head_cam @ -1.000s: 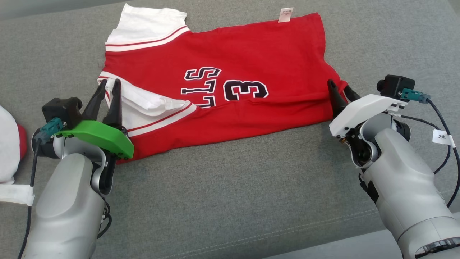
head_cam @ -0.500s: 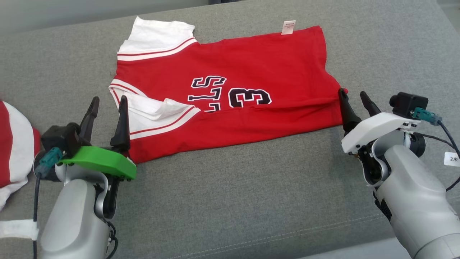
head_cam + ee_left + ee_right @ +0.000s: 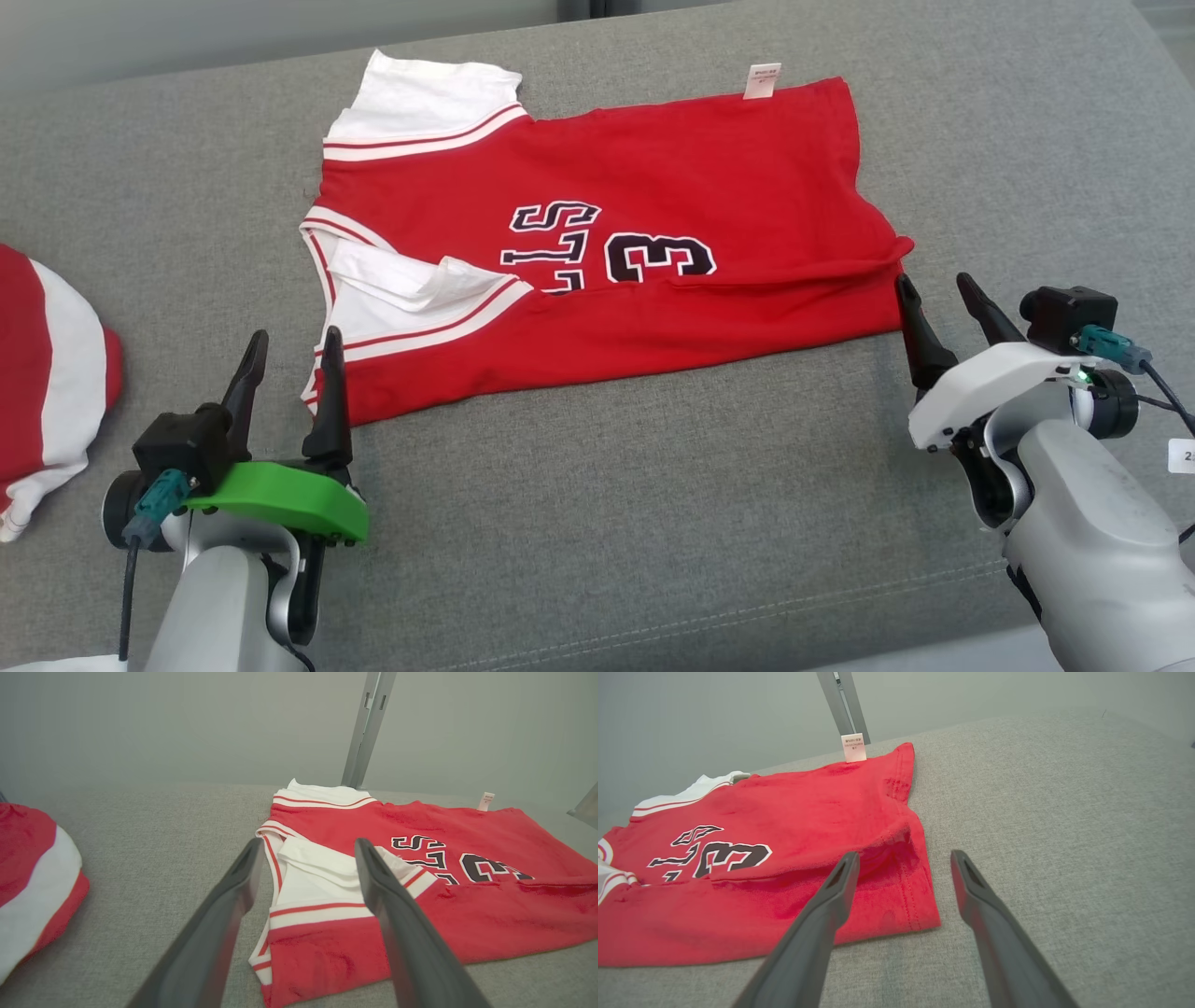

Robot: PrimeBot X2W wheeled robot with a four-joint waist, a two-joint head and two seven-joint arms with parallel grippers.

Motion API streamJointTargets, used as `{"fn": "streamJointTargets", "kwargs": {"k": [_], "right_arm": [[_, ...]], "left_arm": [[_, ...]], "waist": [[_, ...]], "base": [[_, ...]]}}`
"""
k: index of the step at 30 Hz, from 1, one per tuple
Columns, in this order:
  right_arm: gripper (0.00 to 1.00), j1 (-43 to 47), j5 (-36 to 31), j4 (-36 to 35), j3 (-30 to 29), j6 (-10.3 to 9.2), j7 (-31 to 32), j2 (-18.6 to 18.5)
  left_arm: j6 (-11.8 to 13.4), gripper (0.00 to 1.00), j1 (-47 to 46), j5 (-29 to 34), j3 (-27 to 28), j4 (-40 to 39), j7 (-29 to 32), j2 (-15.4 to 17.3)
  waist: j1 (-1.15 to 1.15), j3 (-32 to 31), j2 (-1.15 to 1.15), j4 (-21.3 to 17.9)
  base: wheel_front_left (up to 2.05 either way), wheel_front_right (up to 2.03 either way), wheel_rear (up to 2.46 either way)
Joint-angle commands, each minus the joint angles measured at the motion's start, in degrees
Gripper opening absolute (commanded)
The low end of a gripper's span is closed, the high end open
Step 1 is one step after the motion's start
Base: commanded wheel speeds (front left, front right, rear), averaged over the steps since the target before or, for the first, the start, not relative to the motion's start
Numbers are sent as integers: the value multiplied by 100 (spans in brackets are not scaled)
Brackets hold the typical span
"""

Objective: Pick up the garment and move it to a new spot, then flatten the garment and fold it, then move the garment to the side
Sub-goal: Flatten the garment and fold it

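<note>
Red jersey (image 3: pixel 597 243) lies folded lengthwise on the grey worktop (image 3: pixel 607 541), its near edge laid up over half the lettering. Change: a second ago both my hands were only partly open at its ends. Now my left hand (image 3: pixel 296 334) and right hand (image 3: pixel 933 278) stand wide open, empty, drawn back to its edges. I read this as the first fold released; a further fold and the move aside remain. Left wrist view shows the white sleeve (image 3: pixel 322 868) tucked in. Right wrist view shows the hem corner (image 3: pixel 915 905) gaping slightly, which the head view flattens.

Silver-grey arms (image 3: pixel 1092 523), green-shelled left hand (image 3: pixel 294 338), white-shelled right hand (image 3: pixel 932 280), dark fingers (image 3: pixel 329 401).
</note>
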Motion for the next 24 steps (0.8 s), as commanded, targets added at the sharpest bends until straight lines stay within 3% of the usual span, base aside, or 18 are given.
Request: {"fn": "streamJointTargets", "kwargs": {"k": [1, 24], "right_arm": [[100, 65, -136, 18, -50, 0, -24, 25], [100, -346, -1225, 707, -300, -1, -22, 289]], "left_arm": [[-10, 100, 42, 64, 38, 134, 0, 0], [-22, 100, -476, 527, 20, 1612, 0, -28]], "waist": [[0, 26, 0, -5], [0, 406, 0, -59]], "base": [[0, 0, 0], [0, 0, 0]]}}
